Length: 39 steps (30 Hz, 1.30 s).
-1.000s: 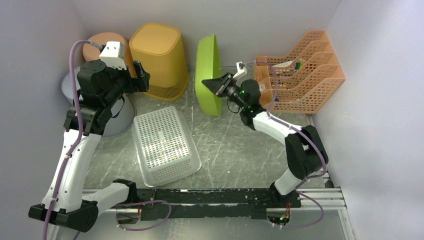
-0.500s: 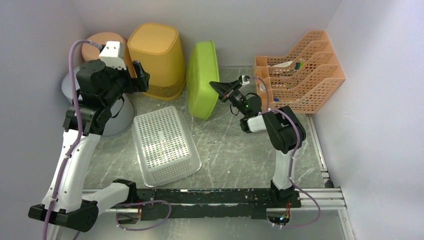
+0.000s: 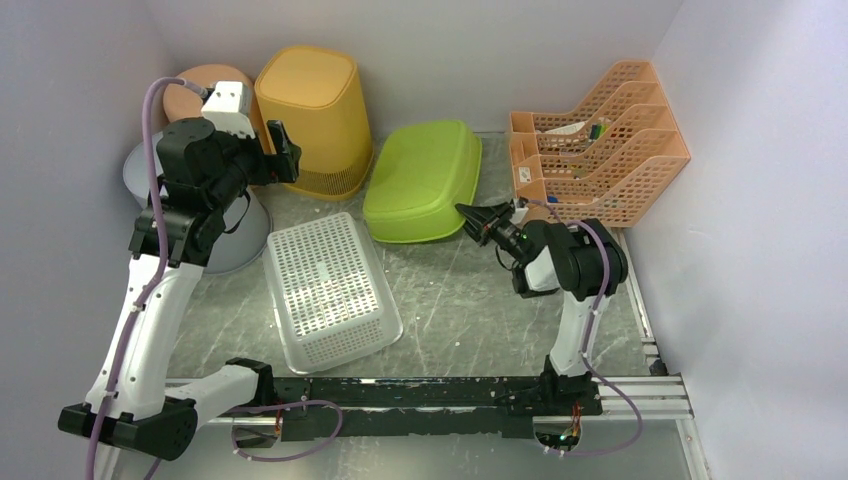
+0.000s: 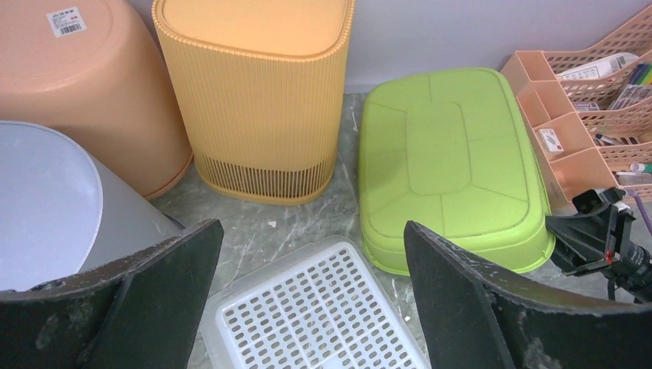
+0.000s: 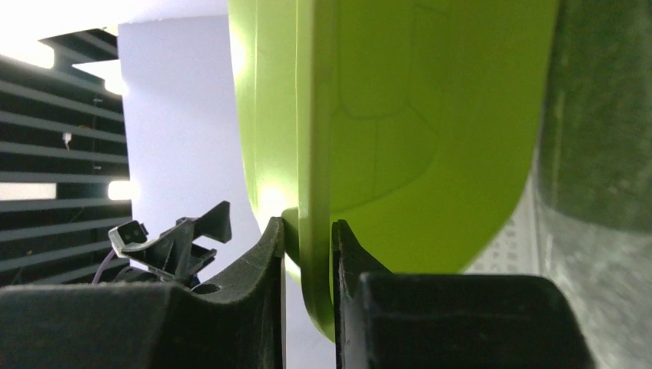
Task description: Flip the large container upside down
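The large lime-green container [image 3: 420,180] is nearly bottom up at the back middle, still tilted, its right front side held up off the table by my right gripper. It also shows in the left wrist view [image 4: 450,161]. My right gripper [image 3: 472,216] is low at its right front corner and shut on the rim; in the right wrist view the green rim [image 5: 311,154] sits pinched between the two fingers of the gripper [image 5: 307,238]. My left gripper [image 3: 281,150] is open and empty, held high at the back left, apart from the container; its open fingers frame the left wrist view around the gripper's middle [image 4: 311,231].
A white perforated basket [image 3: 325,290] lies upside down front left of the green container. A yellow ribbed bin [image 3: 315,115], an orange bucket [image 3: 205,85] and a grey bin [image 3: 235,235] stand at the back left. An orange file rack [image 3: 600,140] is at the back right.
The green container has tipped from standing on its edge to nearly bottom up, still tilted. My right gripper has come down and toward the front with the rim in it. The left arm has barely moved.
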Available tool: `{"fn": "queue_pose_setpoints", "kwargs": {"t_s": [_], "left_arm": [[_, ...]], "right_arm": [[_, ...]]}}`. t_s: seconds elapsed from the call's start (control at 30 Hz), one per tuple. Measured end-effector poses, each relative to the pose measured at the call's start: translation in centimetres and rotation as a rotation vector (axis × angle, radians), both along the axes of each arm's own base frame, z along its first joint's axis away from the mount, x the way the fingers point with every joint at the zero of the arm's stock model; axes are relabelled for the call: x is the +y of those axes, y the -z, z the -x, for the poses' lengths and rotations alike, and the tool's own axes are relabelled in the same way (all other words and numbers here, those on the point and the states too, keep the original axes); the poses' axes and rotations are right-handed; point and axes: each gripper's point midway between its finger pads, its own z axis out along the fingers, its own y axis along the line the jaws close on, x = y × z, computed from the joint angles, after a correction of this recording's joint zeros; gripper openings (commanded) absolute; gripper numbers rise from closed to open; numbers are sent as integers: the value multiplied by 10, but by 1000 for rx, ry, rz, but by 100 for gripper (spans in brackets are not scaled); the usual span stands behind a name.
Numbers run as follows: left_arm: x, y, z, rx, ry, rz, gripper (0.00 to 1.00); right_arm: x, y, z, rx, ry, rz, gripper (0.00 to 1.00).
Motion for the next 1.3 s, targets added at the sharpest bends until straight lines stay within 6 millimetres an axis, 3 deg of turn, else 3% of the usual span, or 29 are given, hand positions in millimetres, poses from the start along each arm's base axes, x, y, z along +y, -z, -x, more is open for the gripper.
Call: {"fn": "queue_pose_setpoints", "kwargs": {"t_s": [0.1,0.3,0.37,0.6,0.73,0.83,0.9,1.03,1.07,1.1,1.3], "left_arm": [[0,1,-1,3,0,-1,100],[-1,3,-3,9,0,-2,100],[-1,4,-4,12,1,-3,100],[-2,15,-7,31,2,-7,100],[-3,20,-9,42,2,-8,100],[-3,21,-10,40,2,-5,100],[-4,22,-10,42,2,-2,100],[-5,28,-13,47,7,0,100],[-6,30,-13,49,8,0,99],[-6,33,-14,55,8,0,99],[-9,50,-18,86,17,-1,100]], "right_arm": [[-16,16,8,29,16,36,23],[-36,32,28,-27,25,237,32],[-38,32,27,-57,30,322,38],[-61,27,-1,-112,103,664,42],[-76,49,-5,-45,101,819,49],[-87,69,1,25,90,917,68],[-96,80,4,68,84,986,75],[-112,88,8,109,88,1151,79],[-114,85,10,103,91,1193,82],[-115,78,11,89,96,1227,98],[-121,-7,-5,-98,219,1355,100]]}}
